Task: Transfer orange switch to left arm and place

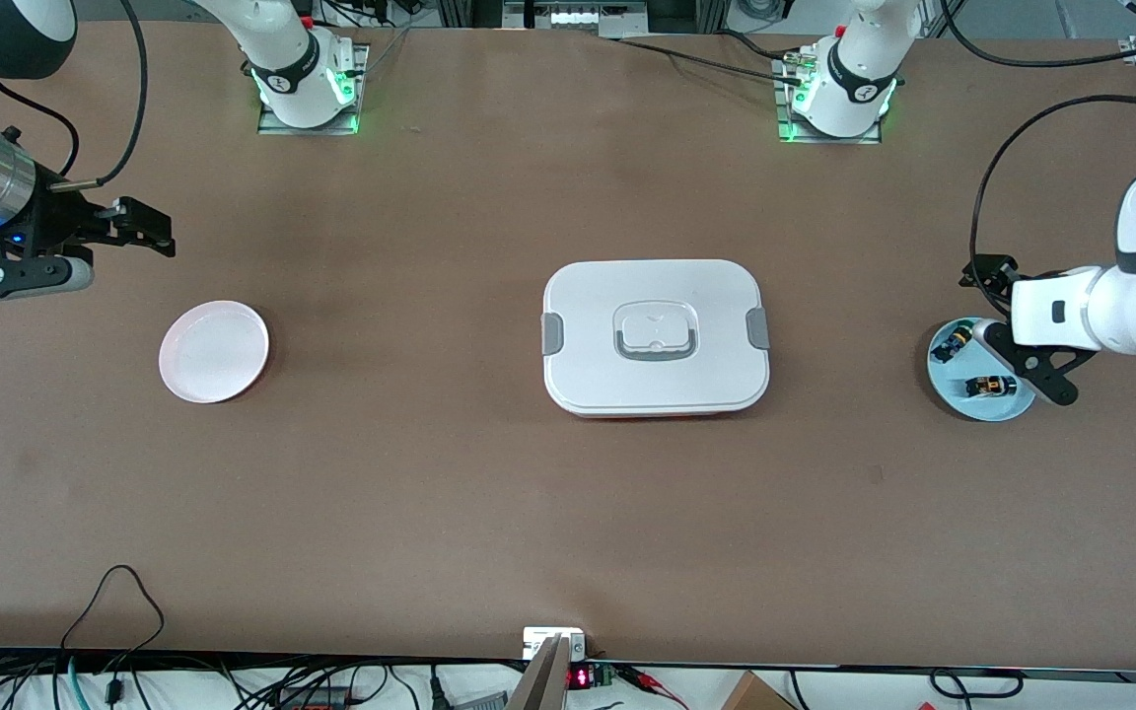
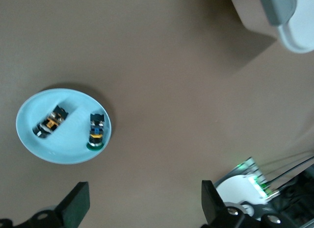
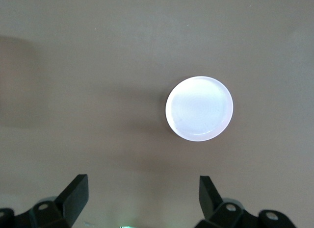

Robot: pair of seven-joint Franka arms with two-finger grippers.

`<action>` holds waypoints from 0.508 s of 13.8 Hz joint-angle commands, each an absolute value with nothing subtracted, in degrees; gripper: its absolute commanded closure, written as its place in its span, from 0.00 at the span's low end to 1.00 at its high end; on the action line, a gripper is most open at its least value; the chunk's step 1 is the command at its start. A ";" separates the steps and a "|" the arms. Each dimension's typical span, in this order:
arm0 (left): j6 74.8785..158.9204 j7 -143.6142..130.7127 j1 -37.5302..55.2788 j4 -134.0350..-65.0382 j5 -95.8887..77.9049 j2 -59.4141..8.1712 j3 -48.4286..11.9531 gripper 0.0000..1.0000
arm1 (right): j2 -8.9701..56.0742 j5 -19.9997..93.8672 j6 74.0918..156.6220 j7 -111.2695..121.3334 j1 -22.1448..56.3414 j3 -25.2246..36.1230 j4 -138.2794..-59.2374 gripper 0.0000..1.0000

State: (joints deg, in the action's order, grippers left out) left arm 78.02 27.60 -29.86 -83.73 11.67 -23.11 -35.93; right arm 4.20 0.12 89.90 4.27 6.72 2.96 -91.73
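The orange switch point(image 2: 50, 124), a tiny black cylindrical part with an orange-tan band, lies placed in a round light blue plate point(image 2: 44, 152) at the left arm's end of the table, beside a small black part with a blue-yellow body and green tip point(image 2: 95, 131). The left gripper point(image 2: 142, 203) hangs over the table just beside that plate, jaws spread wide and holding nothing. The large white lidded box point(image 1: 655, 337) with grey side clips sits mid-table between the plates. The round pink plate point(image 1: 214, 351) lies bare toward the right arm's end, and the right gripper point(image 3: 143, 196) waits above the table near it, likewise released. Judging by this, everything is done: pickup, handover around the box, and placing are all complete.
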 commanded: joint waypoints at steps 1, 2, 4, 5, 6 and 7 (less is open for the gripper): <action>74.44 19.62 -29.63 -78.75 7.84 -23.04 -35.25 0.00 | 3.08 -0.70 91.58 3.34 5.80 2.29 -92.90 0.00; 74.44 16.38 -27.36 -78.58 7.30 -21.64 -33.07 0.00 | 3.08 -0.36 91.67 3.34 5.71 2.29 -92.90 0.00; 75.93 13.10 -20.18 -79.27 3.18 -18.39 -21.86 0.00 | 2.64 -0.35 91.76 3.25 5.71 1.59 -92.90 0.00; 78.20 12.66 -16.30 -79.63 1.95 -16.54 -16.58 0.00 | 2.55 -0.09 91.76 3.25 5.36 0.54 -92.81 0.00; 79.44 11.53 -15.39 -81.11 0.28 -15.13 -14.70 0.00 | 2.55 -0.09 91.84 3.25 5.27 0.35 -92.73 0.00; 80.93 9.08 -15.03 -83.56 -0.78 -12.59 -13.37 0.00 | 2.64 0.09 91.85 3.25 5.45 0.35 -92.55 0.00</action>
State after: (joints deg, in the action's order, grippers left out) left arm 78.21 12.85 -17.74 -79.27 1.87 -17.91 -17.77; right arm 3.89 0.12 91.27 4.24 6.26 1.67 -91.73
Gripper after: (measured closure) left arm 0.000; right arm 0.000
